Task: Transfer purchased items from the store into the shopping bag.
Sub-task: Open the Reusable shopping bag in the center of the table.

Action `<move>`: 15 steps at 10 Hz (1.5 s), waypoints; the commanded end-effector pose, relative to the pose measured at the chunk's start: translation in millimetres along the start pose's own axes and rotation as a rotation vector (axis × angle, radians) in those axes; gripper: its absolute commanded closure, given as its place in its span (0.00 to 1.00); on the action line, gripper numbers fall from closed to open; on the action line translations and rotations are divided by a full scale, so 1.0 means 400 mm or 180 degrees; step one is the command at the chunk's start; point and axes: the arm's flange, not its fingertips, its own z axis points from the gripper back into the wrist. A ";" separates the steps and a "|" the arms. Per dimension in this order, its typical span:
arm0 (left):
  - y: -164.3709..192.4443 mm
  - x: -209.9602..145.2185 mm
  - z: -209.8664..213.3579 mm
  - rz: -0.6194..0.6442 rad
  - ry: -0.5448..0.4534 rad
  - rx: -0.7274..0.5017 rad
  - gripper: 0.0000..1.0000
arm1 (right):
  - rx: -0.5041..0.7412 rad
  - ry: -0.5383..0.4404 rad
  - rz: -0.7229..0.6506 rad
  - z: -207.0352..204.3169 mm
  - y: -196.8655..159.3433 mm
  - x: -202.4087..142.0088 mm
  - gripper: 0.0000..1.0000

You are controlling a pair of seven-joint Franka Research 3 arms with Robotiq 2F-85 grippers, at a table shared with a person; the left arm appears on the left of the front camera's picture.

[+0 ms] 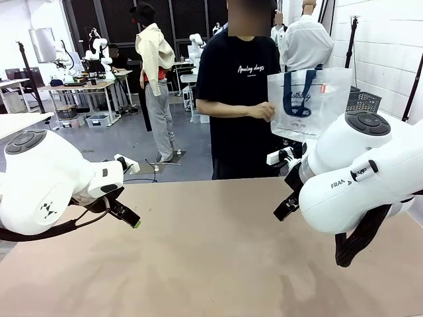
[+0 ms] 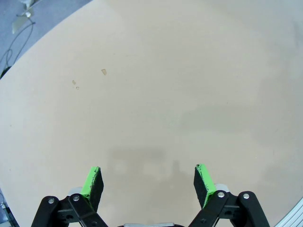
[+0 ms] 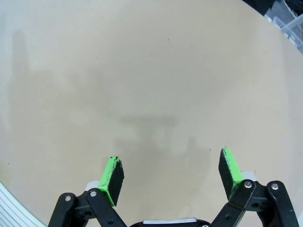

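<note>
Well, the left gripper (image 2: 149, 177) and right gripper (image 3: 170, 168) both hang spread apart and empty above the table (image 1: 211, 257). Beyond the right claw a person's hand (image 1: 264, 111) holds up the shopping bag (image 1: 307, 102).

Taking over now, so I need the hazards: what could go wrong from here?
1. The translucent plastic tote with navy handles hangs from the person's hand at the far side, off the beige table; reaching for it could bring an arm near the person.
2. It looks flat, so anything dropped might miss.
3. The dark grey lattice basket sits behind the tote, probably beyond the open left gripper and right gripper.
</note>
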 end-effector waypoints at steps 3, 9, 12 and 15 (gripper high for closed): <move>0.003 -0.001 0.000 0.0009 0.0001 0.0003 0.00 | -0.0002 -0.0004 -0.0001 0.002 0.000 0.000 0.00; 0.003 -0.001 0.000 0.0009 0.0001 0.0003 0.00 | -0.0002 -0.0004 -0.0001 0.002 0.000 0.000 0.00; 0.003 -0.001 0.000 0.0009 0.0001 0.0003 0.00 | -0.0002 -0.0004 -0.0001 0.002 0.000 0.000 0.00; 0.003 -0.001 0.000 0.0009 0.0001 0.0003 0.00 | -0.0002 -0.0004 -0.0001 0.002 0.000 0.000 0.00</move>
